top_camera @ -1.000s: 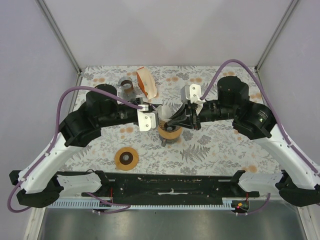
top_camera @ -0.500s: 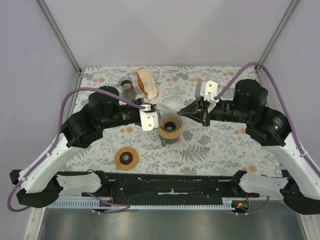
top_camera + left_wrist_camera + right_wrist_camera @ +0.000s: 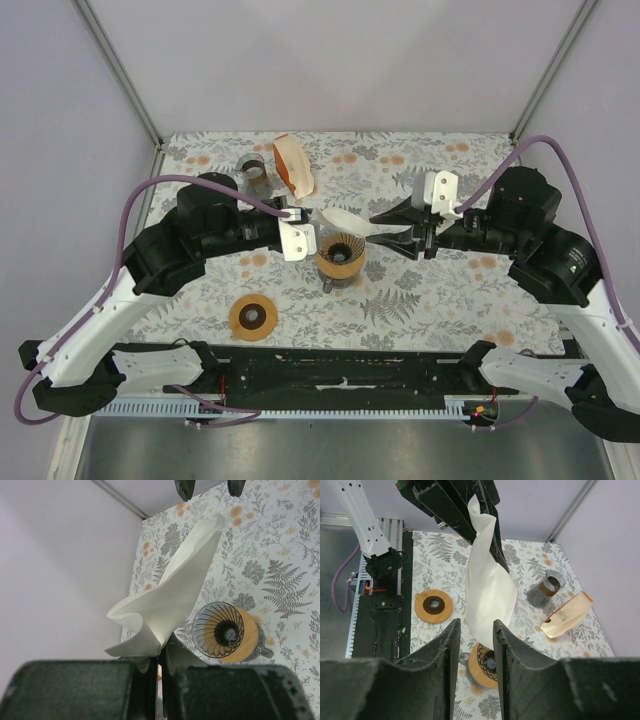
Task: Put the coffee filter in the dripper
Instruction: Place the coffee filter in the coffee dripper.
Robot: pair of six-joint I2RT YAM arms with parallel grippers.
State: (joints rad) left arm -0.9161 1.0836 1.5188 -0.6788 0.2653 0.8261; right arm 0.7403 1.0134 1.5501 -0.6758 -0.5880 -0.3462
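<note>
Pinching the filter [image 3: 170, 595] tight, left gripper [image 3: 162, 655] holds it above the dripper [image 3: 212, 627]; right gripper [image 3: 382, 228] stands parted near its tip.

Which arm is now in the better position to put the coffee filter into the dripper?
The left. The left gripper is shut on the coffee filter, close to the dripper. The right gripper stands open and grips nothing.
</note>
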